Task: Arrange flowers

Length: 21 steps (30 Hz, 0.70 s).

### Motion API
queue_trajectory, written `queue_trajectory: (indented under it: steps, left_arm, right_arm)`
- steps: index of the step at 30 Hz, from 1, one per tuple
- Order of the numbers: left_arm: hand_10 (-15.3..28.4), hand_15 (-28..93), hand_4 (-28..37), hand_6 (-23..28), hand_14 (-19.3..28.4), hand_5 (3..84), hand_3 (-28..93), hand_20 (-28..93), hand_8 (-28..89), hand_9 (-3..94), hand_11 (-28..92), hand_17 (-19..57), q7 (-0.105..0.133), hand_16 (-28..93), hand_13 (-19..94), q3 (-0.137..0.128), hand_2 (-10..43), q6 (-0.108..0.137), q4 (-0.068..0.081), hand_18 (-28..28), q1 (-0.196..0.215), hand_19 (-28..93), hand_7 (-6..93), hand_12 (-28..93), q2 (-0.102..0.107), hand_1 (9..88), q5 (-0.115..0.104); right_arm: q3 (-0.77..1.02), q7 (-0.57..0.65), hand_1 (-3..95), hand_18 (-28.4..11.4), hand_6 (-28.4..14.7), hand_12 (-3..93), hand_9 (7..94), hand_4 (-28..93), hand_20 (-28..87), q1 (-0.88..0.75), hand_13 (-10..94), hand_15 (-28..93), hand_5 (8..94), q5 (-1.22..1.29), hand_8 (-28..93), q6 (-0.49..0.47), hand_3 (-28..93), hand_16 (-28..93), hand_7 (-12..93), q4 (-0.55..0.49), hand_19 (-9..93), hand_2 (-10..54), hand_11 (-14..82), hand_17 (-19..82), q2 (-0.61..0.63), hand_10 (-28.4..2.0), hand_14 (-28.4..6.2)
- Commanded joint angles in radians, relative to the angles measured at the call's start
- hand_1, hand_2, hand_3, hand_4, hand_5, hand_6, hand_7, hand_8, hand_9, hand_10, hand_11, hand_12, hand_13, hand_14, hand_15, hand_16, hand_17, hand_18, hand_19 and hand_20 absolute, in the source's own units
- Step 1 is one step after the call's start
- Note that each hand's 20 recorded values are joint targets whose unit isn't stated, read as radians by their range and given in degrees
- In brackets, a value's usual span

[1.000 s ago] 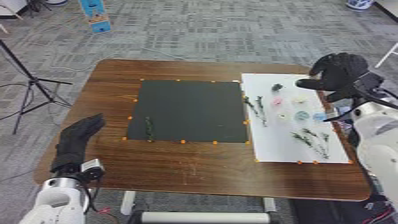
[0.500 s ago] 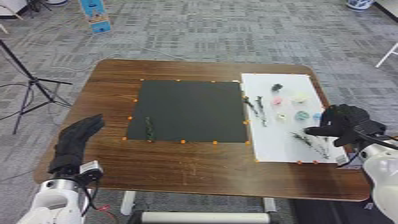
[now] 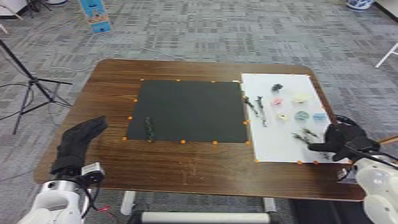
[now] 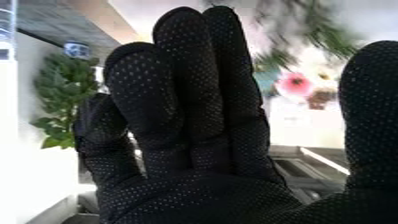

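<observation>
One right hand (image 3: 343,140) is over the near right part of the white sheet (image 3: 275,150), its fingers straight and thumb apart. Green sprigs (image 3: 301,138) lie just beside its fingers, toward the left; whether they touch, I cannot tell. Farther out, beyond the hand, are the blue flower (image 3: 319,117), teal flower (image 3: 302,116) and yellow flower (image 3: 283,117), then the cream flower (image 3: 300,99) and pink flower (image 3: 277,101), with the dark flower (image 3: 277,87) farthest. Dark stems (image 3: 261,107) lie along the sheet's left side. Left of that, a black sheet (image 3: 191,110) on the surface (image 3: 191,172) bears a green stem (image 3: 149,128) at its near left. The left hand (image 3: 82,135), fingers straight, is over the surface's left side, well apart from the flowers.
</observation>
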Motion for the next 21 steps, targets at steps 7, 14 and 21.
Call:
queue_trajectory:
  steps: [7, 14, 21]
  left_arm:
    - [12.0, 11, -28.3, 1.1, 14.4, 49.9, 74, 15, -8, 50.3, 17, 1.4, -0.015, 1, 37, -0.003, 11.6, -0.028, -0.013, 11.1, 0.01, 5, 16.1, 13, -0.019, 21.6, 0.001]
    - [12.1, 11, -28.3, 1.1, 14.5, 49.7, 74, 15, -8, 50.2, 17, 1.4, -0.019, 1, 37, -0.008, 11.7, -0.034, -0.016, 11.2, 0.016, 5, 16.1, 13, -0.02, 21.7, -0.001]
    - [12.1, 11, -28.3, 1.1, 14.5, 49.7, 74, 15, -8, 50.1, 17, 1.5, -0.027, 1, 37, -0.009, 11.8, -0.034, -0.019, 11.3, 0.016, 5, 16.1, 13, -0.019, 21.7, -0.003]
  right_arm:
    - [-0.048, 0.069, 28.7, -26.8, -1.4, 27.2, 85.3, -14, 61, 0.051, 77, 59, 77.6, -0.002, -4, -0.054, 62, 37, 30, 0.039, 84, -4.9, 32.7, 37, -0.022, -12.8, -13.7]
    - [-0.053, 0.05, 41.6, -26.4, 1.3, 29.0, 89.0, -17, 59, 0.072, 79, 65, 80.1, 0.021, 5, -0.148, 62, 39, 37, 0.029, 89, -1.2, 38.8, 40, -0.017, -10.8, -12.2]
    - [-0.033, 0.06, 45.2, -26.4, 2.1, 29.8, 89.6, -17, 60, 0.077, 80, 67, 80.3, 0.163, 18, -0.069, 63, 40, 37, -0.01, 91, 0.5, 41.1, 41, -0.015, -10.7, -12.2]
